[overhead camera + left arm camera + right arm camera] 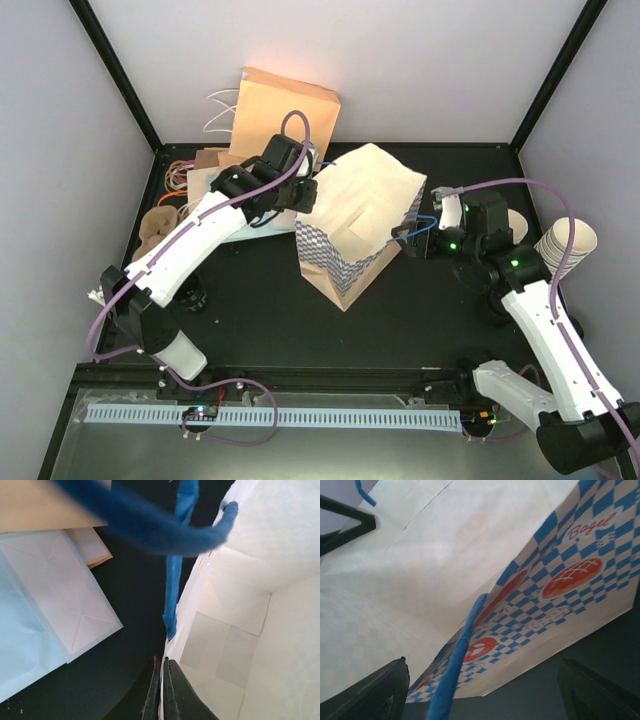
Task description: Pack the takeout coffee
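Observation:
The blue-checked paper bag (350,225) stands open at the table's middle, tilted. My left gripper (303,196) is at its left rim, shut on the bag's paper edge, which shows pinched between the fingers (172,690) in the left wrist view. The bag's white inside (250,630) fills the right of that view and a blue handle (175,580) crosses its top. My right gripper (413,238) is at the bag's right side, open. In the right wrist view the checked wall (545,595) is close ahead and a blue handle (460,665) hangs loose between the spread fingers (385,690). The takeout coffee is hidden from every view.
A brown paper bag (285,110) stands at the back left, with flat pale bags (65,595) lying beside it. A stack of paper cups (565,245) lies at the right edge. Brown items (158,225) sit at the far left. Black frame posts edge the table.

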{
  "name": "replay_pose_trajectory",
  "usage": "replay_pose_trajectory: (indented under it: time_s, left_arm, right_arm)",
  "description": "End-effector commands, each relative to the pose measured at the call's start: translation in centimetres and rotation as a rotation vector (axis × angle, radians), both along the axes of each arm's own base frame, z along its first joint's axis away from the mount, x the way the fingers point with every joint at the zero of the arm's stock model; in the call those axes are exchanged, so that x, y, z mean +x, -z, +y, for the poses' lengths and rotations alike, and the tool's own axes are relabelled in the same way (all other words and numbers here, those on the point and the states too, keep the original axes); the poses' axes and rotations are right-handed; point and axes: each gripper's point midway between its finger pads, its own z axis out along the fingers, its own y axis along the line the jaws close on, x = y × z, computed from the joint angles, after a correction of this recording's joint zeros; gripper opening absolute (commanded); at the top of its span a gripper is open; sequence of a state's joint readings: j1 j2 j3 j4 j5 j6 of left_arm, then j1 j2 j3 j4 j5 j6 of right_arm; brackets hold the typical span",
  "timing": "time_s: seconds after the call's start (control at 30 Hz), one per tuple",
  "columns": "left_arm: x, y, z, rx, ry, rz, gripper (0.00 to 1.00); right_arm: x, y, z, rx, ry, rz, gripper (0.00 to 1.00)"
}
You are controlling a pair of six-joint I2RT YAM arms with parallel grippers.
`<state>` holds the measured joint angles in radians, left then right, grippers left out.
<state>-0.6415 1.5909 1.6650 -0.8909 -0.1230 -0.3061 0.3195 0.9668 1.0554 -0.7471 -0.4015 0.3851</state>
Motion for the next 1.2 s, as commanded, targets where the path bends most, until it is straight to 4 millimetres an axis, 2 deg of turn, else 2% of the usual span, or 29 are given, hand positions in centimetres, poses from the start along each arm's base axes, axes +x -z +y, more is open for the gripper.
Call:
replay_pose_trajectory:
  time_s: [0.0, 0.13, 0.23, 0.4, 0.53, 0.67, 0.77, 0.9, 1.07, 1.1, 1.13, 1.17]
  left_arm:
    - [0.4, -1.1, -0.8, -0.048, 0.047, 0.001, 0.07]
    - [-0.3, -1.3, -2.0, -0.088, 0.113, 0.025, 0.13]
    - [-0.4, -1.3, -1.9, -0.081, 0.111, 0.024, 0.13]
    - [-0.2, -0.9, -1.3, -0.048, 0.097, 0.024, 0.13]
    - [0.0, -0.8, -1.2, -0.041, 0.091, 0.023, 0.12]
    - [0.1, -1.4, -1.2, -0.045, 0.092, 0.005, 0.12]
    - [0.1, -1.9, -1.5, -0.054, 0.109, -0.012, 0.08]
    - [0.4, -2.0, -2.4, -0.061, 0.159, -0.032, 0.04]
    - [1.0, -2.6, -3.1, -0.071, 0.182, -0.054, 0.01]
    - [1.0, -2.7, -3.1, -0.071, 0.185, -0.058, 0.03]
    - [1.0, -2.9, -3.1, -0.067, 0.188, -0.06, 0.16]
    - [0.9, -2.9, -2.8, -0.053, 0.18, -0.059, 0.51]
  right_arm:
    - [0.3, -0.1, -0.4, -0.031, -0.008, -0.124, 0.86]
    - [2.2, -0.4, -0.1, 0.018, 0.026, -0.247, 0.88]
    - [2.4, -1.0, -0.3, 0.061, 0.052, -0.344, 0.89]
    - [0.8, -2.3, -1.5, 0.073, 0.076, -0.55, 0.94]
    - [-0.9, -4.3, -2.5, 0.081, 0.093, -0.669, 0.99]
    - [-1.1, -5.1, -4.0, 0.085, 0.185, -0.63, 1.0]
    - [-1.7, -6.3, -3.7, 0.086, 0.161, -0.606, 1.0]
    - [-1.4, -7.4, -5.0, 0.078, 0.252, -0.509, 1.0]
    - [-1.0, -7.8, -4.9, 0.031, 0.245, -0.428, 1.0]
    - [-0.8, -7.8, -4.8, 0.028, 0.244, -0.419, 1.0]
    - [-0.8, -8.0, -4.7, 0.03, 0.24, -0.418, 1.0]
    - [-0.8, -8.0, -4.6, 0.036, 0.238, -0.415, 1.0]
